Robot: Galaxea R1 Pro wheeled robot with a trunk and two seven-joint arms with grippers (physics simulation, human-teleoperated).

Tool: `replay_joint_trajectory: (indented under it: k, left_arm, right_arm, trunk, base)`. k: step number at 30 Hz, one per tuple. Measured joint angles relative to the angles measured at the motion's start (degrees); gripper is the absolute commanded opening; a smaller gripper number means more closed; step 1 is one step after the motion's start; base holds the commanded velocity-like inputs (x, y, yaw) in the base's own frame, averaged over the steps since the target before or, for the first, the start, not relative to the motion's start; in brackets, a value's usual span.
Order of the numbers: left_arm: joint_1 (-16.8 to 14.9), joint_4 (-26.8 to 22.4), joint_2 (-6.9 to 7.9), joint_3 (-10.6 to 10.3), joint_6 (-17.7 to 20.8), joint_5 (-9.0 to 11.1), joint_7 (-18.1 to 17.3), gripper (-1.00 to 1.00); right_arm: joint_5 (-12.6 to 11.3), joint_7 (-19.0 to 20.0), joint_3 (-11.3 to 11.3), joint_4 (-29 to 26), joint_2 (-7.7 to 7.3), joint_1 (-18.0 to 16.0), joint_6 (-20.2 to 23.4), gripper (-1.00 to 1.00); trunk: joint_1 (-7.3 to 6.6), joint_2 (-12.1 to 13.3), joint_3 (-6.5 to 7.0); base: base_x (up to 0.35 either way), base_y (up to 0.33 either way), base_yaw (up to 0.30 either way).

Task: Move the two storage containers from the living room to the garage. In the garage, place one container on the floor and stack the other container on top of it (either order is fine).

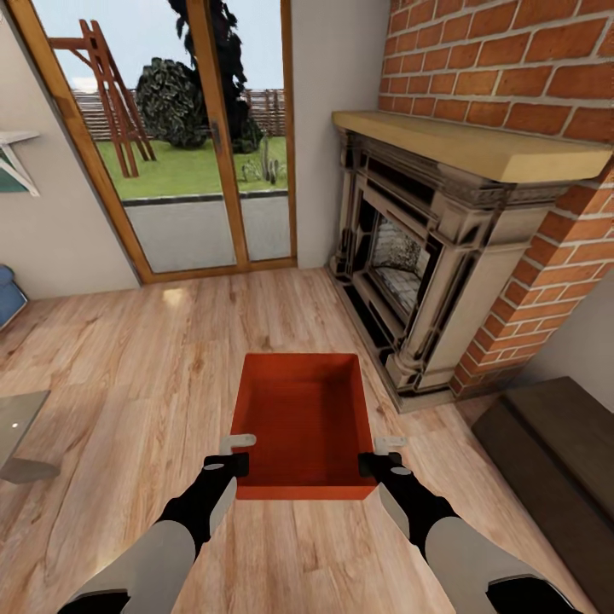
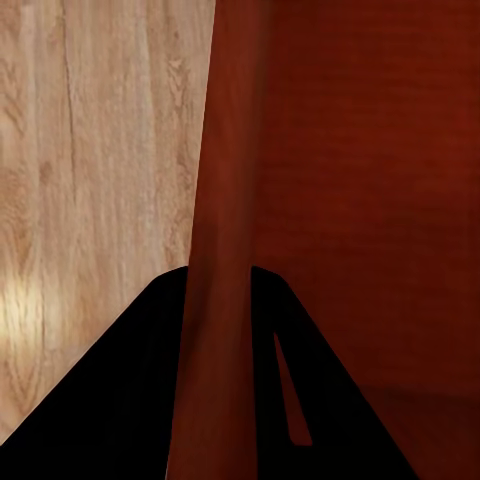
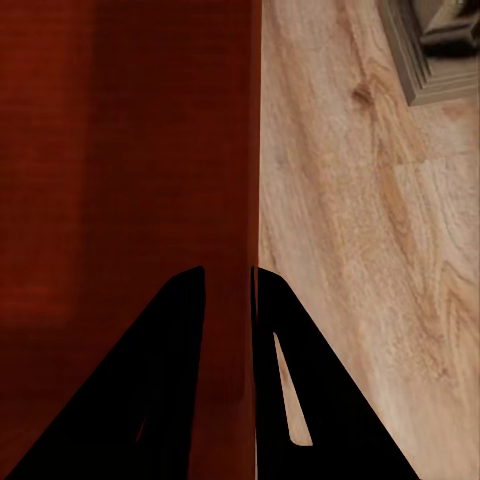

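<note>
One red-orange storage container (image 1: 303, 418) is held level above the living room's light wood-plank floor (image 1: 128, 358), right in front of me. My left gripper (image 1: 237, 454) is shut on its left wall (image 2: 225, 200), near the corner closest to me. My right gripper (image 1: 382, 454) is shut on the right wall (image 3: 245, 150), with a finger on each side of it. The bin is empty inside. The second container, the garage and its concrete floor are out of view.
A brick fireplace (image 1: 409, 264) with a wooden mantel stands ahead on the right. Glass patio doors (image 1: 196, 128) face me. A dark low bench (image 1: 554, 460) lies at the right, a glass table corner (image 1: 17, 426) and a bit of blue sofa (image 1: 7, 298) at the left.
</note>
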Motion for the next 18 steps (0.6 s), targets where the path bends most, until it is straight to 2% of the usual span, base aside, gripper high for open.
replay_joint_trajectory:
  k: [18]
  left_arm:
    - [0.00,0.00,0.00,0.04,0.00,-0.03,-0.02,-1.00]
  right_arm:
    - [0.01,0.00,-0.01,0.00,0.01,0.00,0.00,-1.00]
  trunk:
    - [0.00,0.00,1.64]
  base:
    - [0.000,0.000,0.000]
